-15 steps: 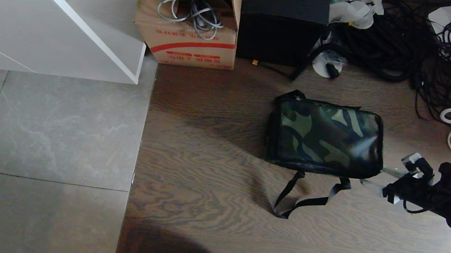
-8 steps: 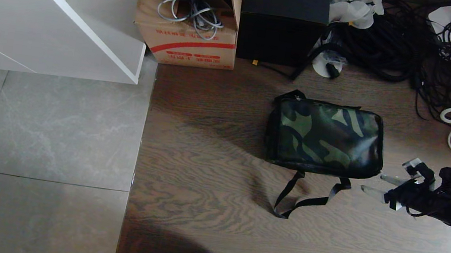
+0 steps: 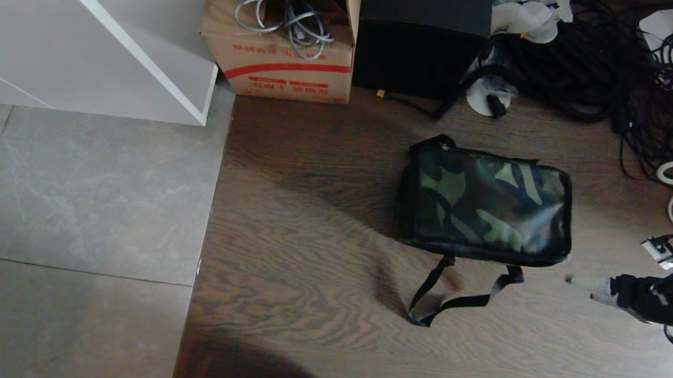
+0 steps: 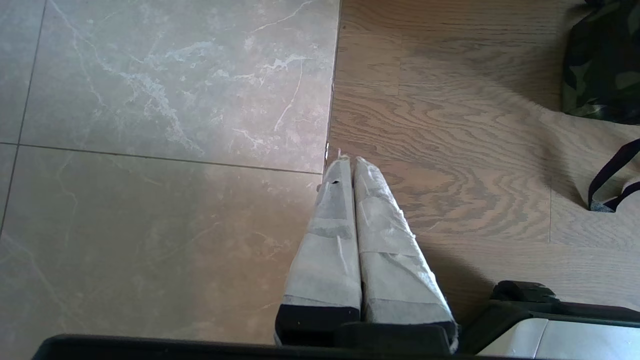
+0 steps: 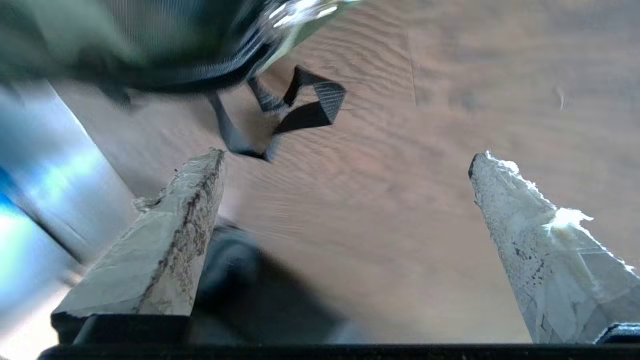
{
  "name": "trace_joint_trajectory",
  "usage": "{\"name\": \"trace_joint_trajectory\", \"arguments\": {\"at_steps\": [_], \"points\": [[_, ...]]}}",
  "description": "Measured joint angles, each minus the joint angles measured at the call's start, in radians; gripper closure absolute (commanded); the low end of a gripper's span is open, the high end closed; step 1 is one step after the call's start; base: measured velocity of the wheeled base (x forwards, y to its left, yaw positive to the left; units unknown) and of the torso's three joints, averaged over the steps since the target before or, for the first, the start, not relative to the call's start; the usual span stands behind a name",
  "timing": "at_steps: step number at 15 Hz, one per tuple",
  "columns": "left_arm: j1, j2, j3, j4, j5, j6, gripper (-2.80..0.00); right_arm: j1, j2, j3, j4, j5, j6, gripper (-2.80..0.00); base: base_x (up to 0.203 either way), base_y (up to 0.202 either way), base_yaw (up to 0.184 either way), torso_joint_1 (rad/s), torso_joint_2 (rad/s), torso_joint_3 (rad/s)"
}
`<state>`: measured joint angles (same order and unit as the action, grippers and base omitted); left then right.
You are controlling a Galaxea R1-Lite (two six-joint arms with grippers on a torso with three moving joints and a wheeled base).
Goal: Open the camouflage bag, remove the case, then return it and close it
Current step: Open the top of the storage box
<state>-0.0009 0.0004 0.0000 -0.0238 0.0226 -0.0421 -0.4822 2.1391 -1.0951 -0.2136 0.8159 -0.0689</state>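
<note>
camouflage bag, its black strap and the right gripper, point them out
camouflage bag (image 3: 487, 205), head view, middle of the closed top panel.
black strap (image 3: 448, 302), head view, loop lying on the wood floor.
right gripper (image 5: 345, 160), right wrist view, midway between the open fingertips.

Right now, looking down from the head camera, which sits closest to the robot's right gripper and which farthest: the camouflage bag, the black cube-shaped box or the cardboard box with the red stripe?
From the right gripper, open at the right edge:
1. Camouflage bag, just to its left.
2. Black cube-shaped box, at the top.
3. Cardboard box, farther left.
</note>
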Motion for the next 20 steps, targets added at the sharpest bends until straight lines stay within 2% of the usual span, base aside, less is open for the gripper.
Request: {"name": "trace_joint_trajectory", "arguments": {"at_steps": [2, 4, 7, 12, 15, 18, 20], "points": [[0.000, 0.000, 0.000, 0.000, 0.000, 0.000, 0.00, -0.009, -0.029, -0.012, 0.024, -0.078, 0.137, -2.80, 0.000, 0.000, 0.000, 0.000, 0.00, 0.000], [-0.001, 0.000, 0.000, 0.000, 0.000, 0.000, 0.00, -0.011, -0.039, -0.040, 0.047, -0.197, 0.253, -2.80, 0.000, 0.000, 0.000, 0.000, 0.00, 0.000], [0.000, 0.000, 0.000, 0.000, 0.000, 0.000, 0.00, -0.002, -0.028, -0.123, 0.146, -0.399, 0.374, -2.80, 0.000, 0.000, 0.000, 0.000, 0.00, 0.000], [0.000, 0.000, 0.000, 0.000, 0.000, 0.000, 0.00, 0.107, -0.005, -0.235, 0.247, -0.643, 0.708, -2.80, 0.000, 0.000, 0.000, 0.000, 0.00, 0.000], [0.000, 0.000, 0.000, 0.000, 0.000, 0.000, 0.00, 0.170, 0.020, -0.308, 0.280, -0.741, 0.888, -2.80, 0.000, 0.000, 0.000, 0.000, 0.00, 0.000], [0.000, 0.000, 0.000, 0.000, 0.000, 0.000, 0.00, 0.203, 0.047, -0.369, 0.285, -0.769, 0.990, -2.80, 0.000, 0.000, 0.000, 0.000, 0.00, 0.000], [0.000, 0.000, 0.000, 0.000, 0.000, 0.000, 0.00, 0.206, 0.058, -0.384, 0.271, -0.765, 1.008, -2.80, 0.000, 0.000, 0.000, 0.000, 0.00, 0.000]]}}
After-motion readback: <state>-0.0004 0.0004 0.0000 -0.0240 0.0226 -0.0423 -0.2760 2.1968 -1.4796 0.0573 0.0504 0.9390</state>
